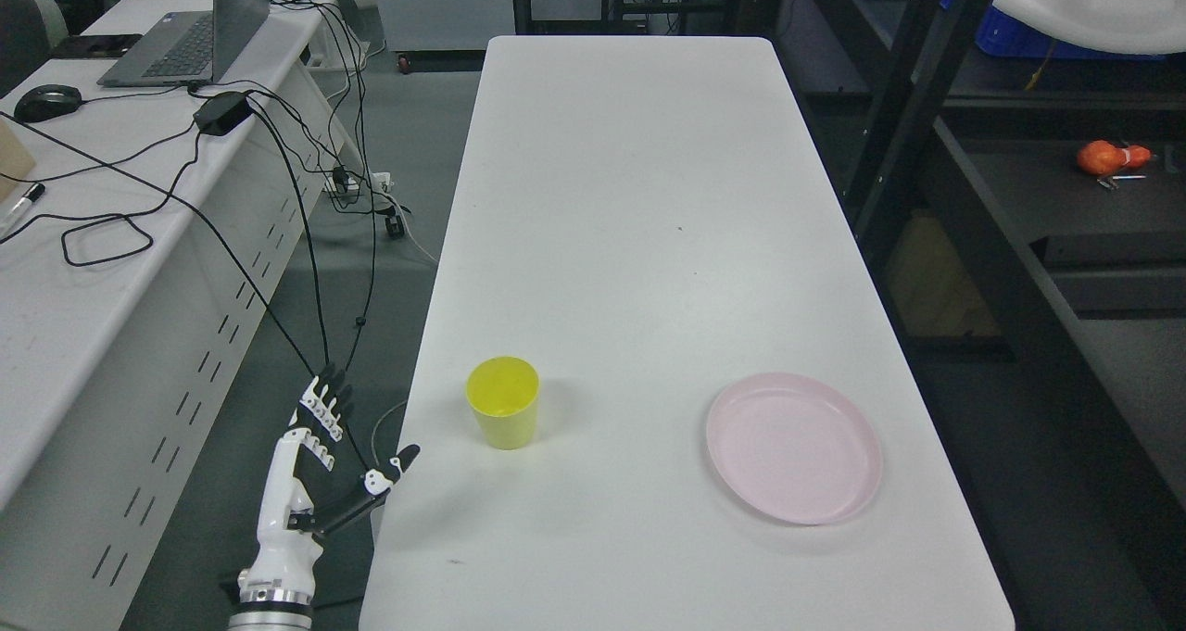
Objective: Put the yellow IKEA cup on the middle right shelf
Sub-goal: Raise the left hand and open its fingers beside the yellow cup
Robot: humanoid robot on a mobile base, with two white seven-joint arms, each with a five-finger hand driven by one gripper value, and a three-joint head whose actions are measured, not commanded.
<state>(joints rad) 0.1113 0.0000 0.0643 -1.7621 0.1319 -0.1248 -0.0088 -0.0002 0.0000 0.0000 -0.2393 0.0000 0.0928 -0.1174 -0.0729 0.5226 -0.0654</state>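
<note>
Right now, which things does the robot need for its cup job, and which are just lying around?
For the job:
yellow cup, upright on the white table
left hand, open beside the table
dark shelf rack

Just lying about:
pink plate
laptop
computer mouse
orange thing on the rack

I am looking at a lab or robotics test room: a plain white folding table (639, 242) on a grey floor, a side desk (83, 270) with an open laptop (185, 33), a mouse (46, 101), a power brick (222, 112) and loose black cables (306, 195), and dark metal shelving (936, 149) at the right
</note>
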